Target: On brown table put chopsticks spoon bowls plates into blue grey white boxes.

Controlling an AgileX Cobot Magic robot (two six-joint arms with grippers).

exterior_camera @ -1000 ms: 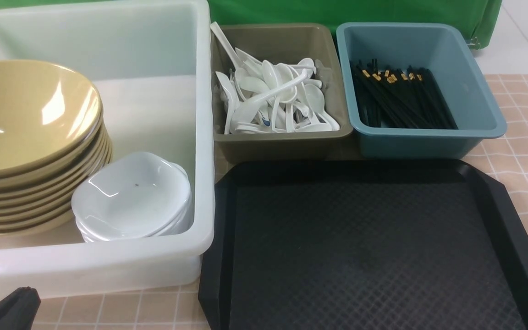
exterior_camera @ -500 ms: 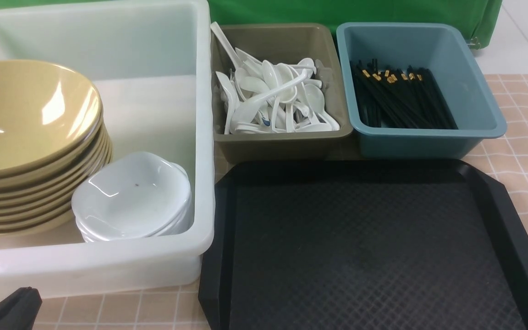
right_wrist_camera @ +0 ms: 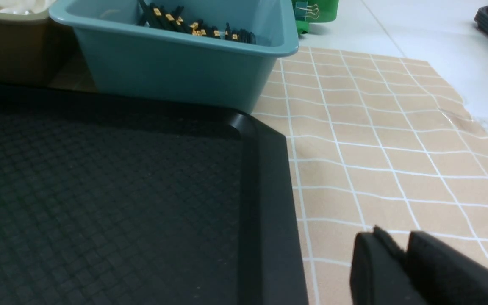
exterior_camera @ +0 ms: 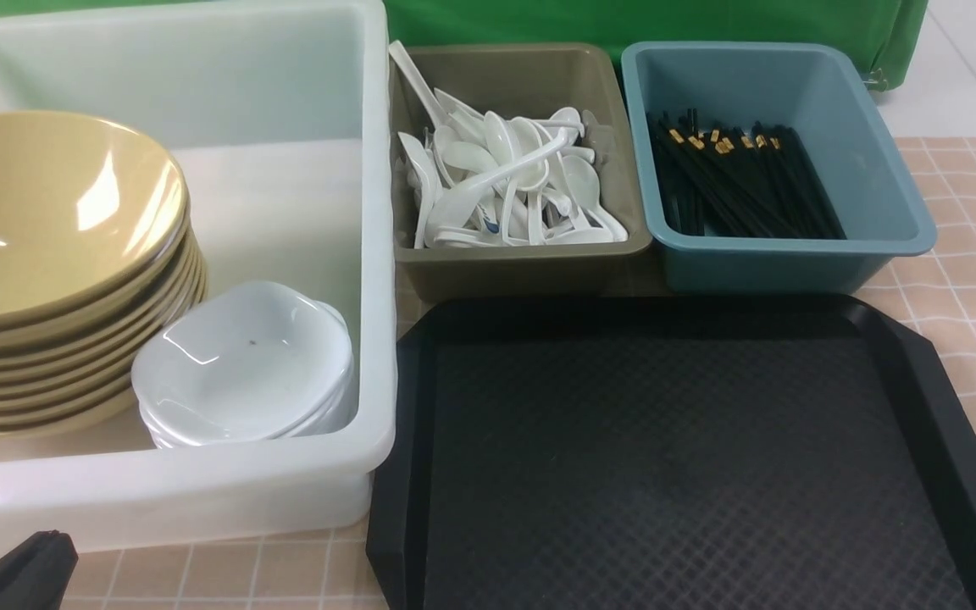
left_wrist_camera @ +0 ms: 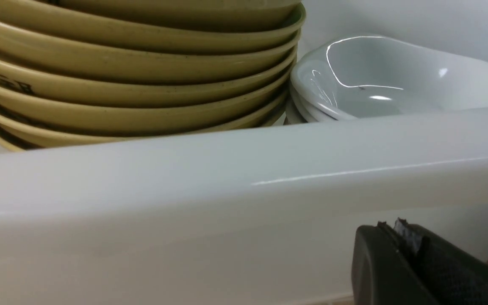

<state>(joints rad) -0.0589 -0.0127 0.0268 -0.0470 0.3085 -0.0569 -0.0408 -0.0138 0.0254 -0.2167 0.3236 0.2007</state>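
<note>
The large white box (exterior_camera: pixel 200 483) holds a stack of tan bowls (exterior_camera: pixel 47 254) and a stack of small white plates (exterior_camera: pixel 242 364). The olive-grey box (exterior_camera: pixel 522 263) holds several white spoons (exterior_camera: pixel 505 186). The blue box (exterior_camera: pixel 793 254) holds several black chopsticks (exterior_camera: pixel 734 182). My left gripper (exterior_camera: pixel 26 568) is shut and empty, low in front of the white box's near wall (left_wrist_camera: pixel 184 203); it also shows in the left wrist view (left_wrist_camera: pixel 392 228). My right gripper (right_wrist_camera: pixel 396 241) is part open and empty above the brown table (right_wrist_camera: pixel 396 161), right of the tray; it is out of the front view.
A black textured tray (exterior_camera: pixel 674 457) with a raised rim lies in front of the two small boxes, with nothing on it. A green cloth (exterior_camera: pixel 640 21) hangs behind the boxes. The tray's right rim (right_wrist_camera: pixel 269 203) is beside my right gripper.
</note>
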